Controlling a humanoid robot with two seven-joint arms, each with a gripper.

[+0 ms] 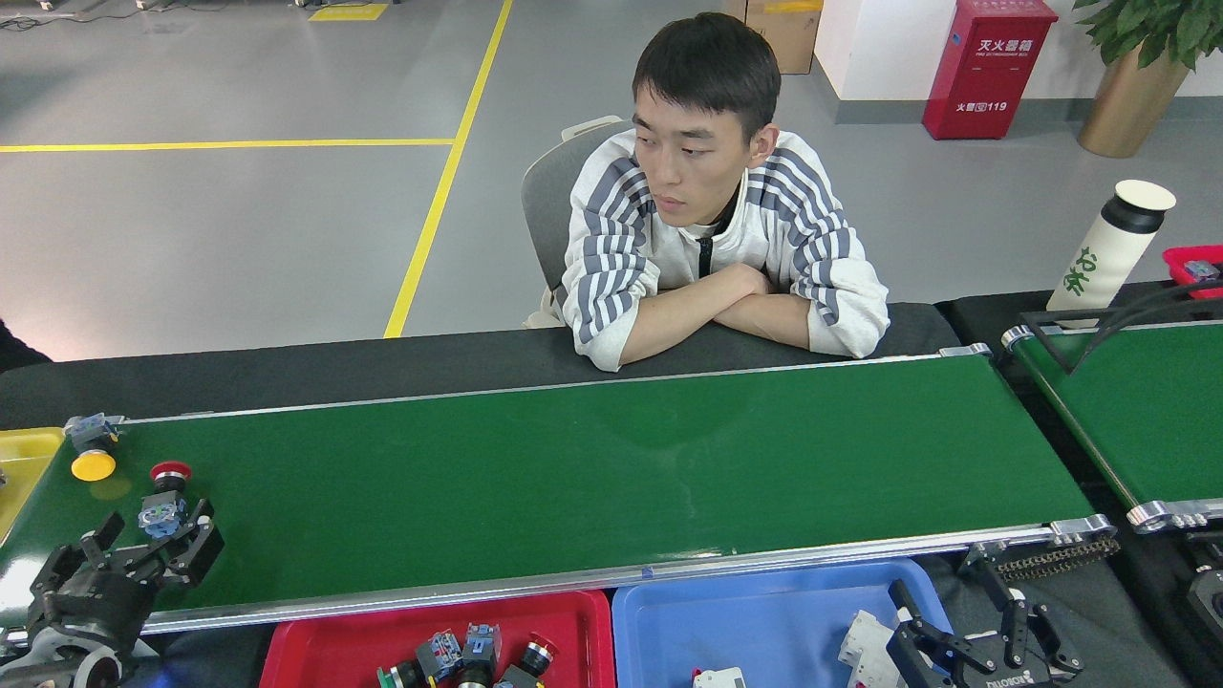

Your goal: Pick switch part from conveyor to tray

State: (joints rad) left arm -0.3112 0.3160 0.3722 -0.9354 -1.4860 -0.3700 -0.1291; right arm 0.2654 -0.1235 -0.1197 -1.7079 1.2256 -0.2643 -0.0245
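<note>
The green conveyor (573, 468) spans the view. Near its left end stand two switch parts: a red-capped switch part (164, 497) with a blue base, and a yellow-capped switch part (91, 453) by the far rail. My left gripper (153, 538) is open over the belt's near left corner. Its fingertips (203, 537) flank the base of the red-capped part without closing on it. My right gripper (948, 602) is open at the bottom right, over the blue tray (764, 612), holding nothing. The red tray (325, 640) holds several switch parts.
A person sits behind the belt with folded arms resting on the black table edge (287, 373). A yellow bin (19, 459) adjoins the belt's left end. A second green belt (1137, 411) and a white bottle (1108, 244) stand at the right. White parts (865, 640) lie in the blue tray.
</note>
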